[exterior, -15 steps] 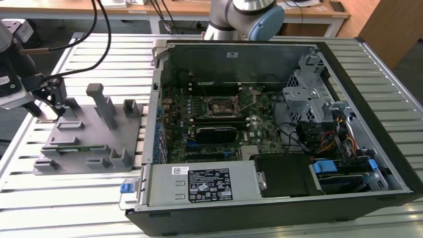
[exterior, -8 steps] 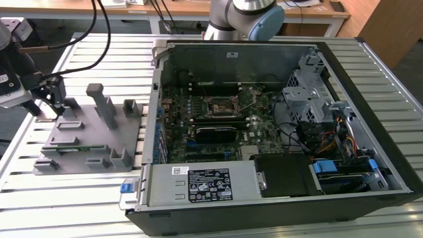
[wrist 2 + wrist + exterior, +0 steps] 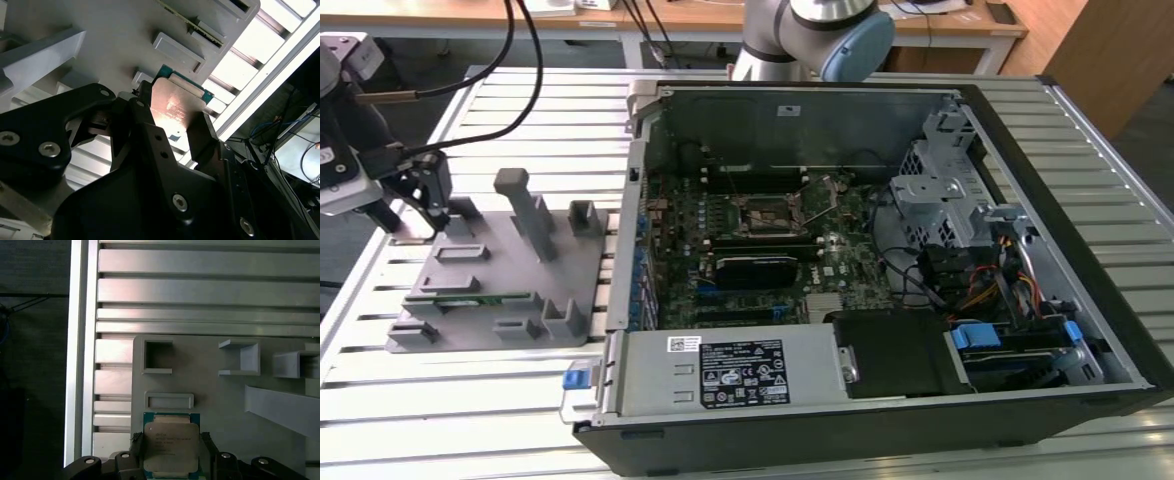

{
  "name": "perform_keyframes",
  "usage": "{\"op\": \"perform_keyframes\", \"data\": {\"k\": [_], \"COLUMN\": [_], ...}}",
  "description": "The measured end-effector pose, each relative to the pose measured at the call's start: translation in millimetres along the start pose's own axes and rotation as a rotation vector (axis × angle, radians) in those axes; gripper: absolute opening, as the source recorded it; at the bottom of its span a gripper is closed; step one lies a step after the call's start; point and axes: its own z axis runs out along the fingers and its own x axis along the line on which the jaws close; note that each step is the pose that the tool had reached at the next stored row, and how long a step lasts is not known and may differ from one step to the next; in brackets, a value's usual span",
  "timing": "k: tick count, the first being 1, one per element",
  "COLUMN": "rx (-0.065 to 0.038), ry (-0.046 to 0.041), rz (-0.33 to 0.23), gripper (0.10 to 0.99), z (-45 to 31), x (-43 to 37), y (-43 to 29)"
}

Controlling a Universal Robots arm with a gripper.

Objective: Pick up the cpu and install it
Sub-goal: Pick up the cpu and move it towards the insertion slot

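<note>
The cpu [image 3: 171, 442] is a small square chip with a pale silver top and a green rim. It sits between my black fingers at a corner of the grey plastic holder [image 3: 210, 400]. In both wrist views a finger [image 3: 145, 117] presses against each side of the cpu [image 3: 175, 105]. My gripper [image 3: 171, 447] is shut on it. In the exterior view the gripper [image 3: 420, 205] stands over the holder's [image 3: 494, 290] far corner at the exterior view's left. The motherboard socket [image 3: 774, 213] lies inside the open computer case [image 3: 881, 250].
A long green memory stick [image 3: 474, 297] rests in a slot on the holder. Upright grey posts [image 3: 527, 210] rise from the holder beside the gripper. The slatted aluminium table [image 3: 454, 400] carries the holder and the case. The arm's base [image 3: 814, 30] stands behind the case.
</note>
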Motion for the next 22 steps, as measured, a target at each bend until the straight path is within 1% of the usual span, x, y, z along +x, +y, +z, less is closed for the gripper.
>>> {"op": "perform_keyframes", "data": {"k": [9,22], "rx": [0.0,0.0], "ry": [0.0,0.0001], "rz": [0.0,0.0], "gripper": [0.529,0.529], "z": [-2.1,-7.8], "x": [0.0,0.0], "y": [0.1,0.4]}}
